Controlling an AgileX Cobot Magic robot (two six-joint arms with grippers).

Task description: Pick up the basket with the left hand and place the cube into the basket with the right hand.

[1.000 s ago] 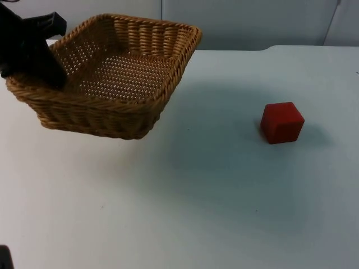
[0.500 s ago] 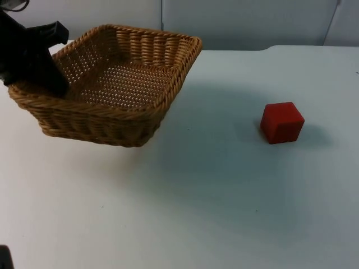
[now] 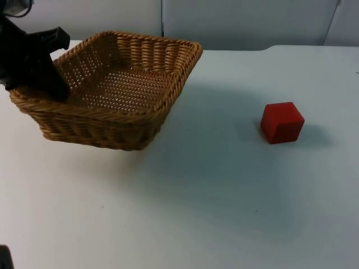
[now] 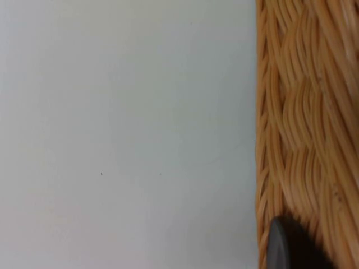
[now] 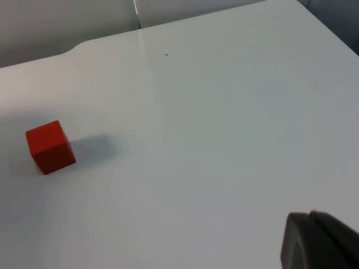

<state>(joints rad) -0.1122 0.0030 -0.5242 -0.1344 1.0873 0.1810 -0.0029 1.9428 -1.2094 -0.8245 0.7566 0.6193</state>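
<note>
A square woven wicker basket [image 3: 112, 107] sits at the table's back left, and nothing lies inside it. My left gripper [image 3: 49, 84] is shut on its left rim, one finger inside the wall. In the left wrist view the basket's wall [image 4: 305, 112] runs past a black fingertip [image 4: 286, 246] pressed against it. I cannot tell whether the basket's base touches the table. A red cube [image 3: 281, 122] rests on the table at the right, far from the basket. In the right wrist view the cube [image 5: 50, 147] lies well ahead of my right gripper's black fingertip [image 5: 317, 241], which waits above bare table.
The white table [image 3: 196, 213] stretches open between basket and cube and toward the front edge. The grey partition wall [image 3: 241, 22] closes the back, just behind the basket.
The basket, held by my left gripper, has come down and slightly forward in the top view, and its far rim now sits lower. The cube has not moved.
</note>
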